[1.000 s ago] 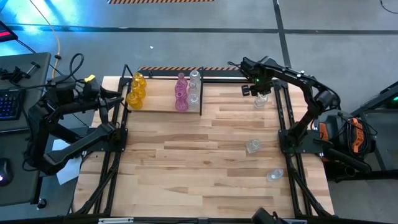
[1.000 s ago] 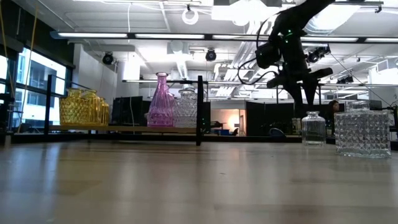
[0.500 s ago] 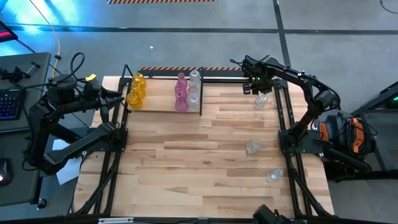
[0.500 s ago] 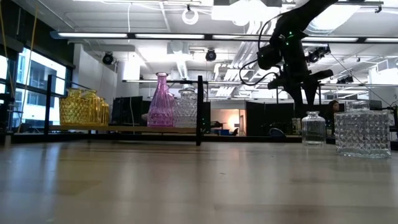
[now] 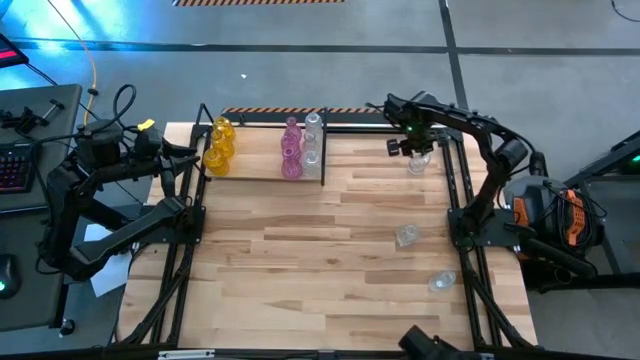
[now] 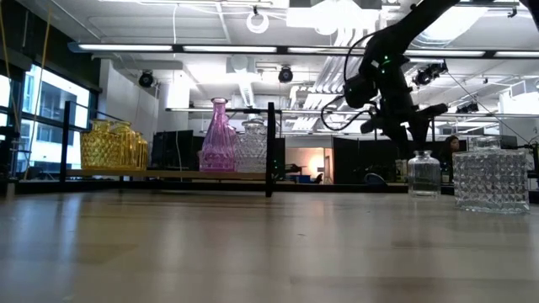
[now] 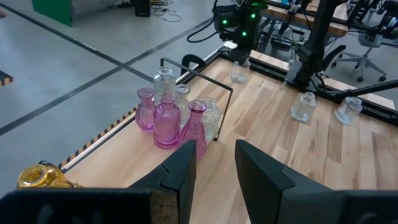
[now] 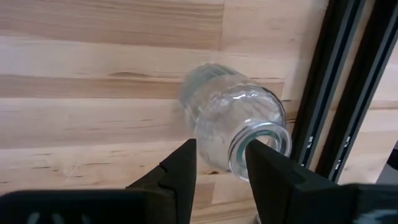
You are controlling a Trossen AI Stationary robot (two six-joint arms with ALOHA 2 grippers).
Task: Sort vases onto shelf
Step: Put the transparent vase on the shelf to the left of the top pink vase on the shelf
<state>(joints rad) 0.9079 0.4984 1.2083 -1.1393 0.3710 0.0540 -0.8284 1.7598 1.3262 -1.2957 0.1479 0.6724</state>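
The shelf stands at the table's far left, its black frame around a pale board. On it stand amber vases, pink vases and clear vases, also seen as amber, pink and clear. My right gripper is open and points down just above a clear vase that stands upright near the table's far right edge. My left gripper is open and waits left of the shelf.
Two more clear vases stand along the table's right side; one looms large in the low view. A black frame rail runs close beside the vase under my right gripper. Bare wood fills the table's middle.
My right gripper has tipped a little and come down slightly toward the clear vase at the far right, staying open. The vases have not moved.
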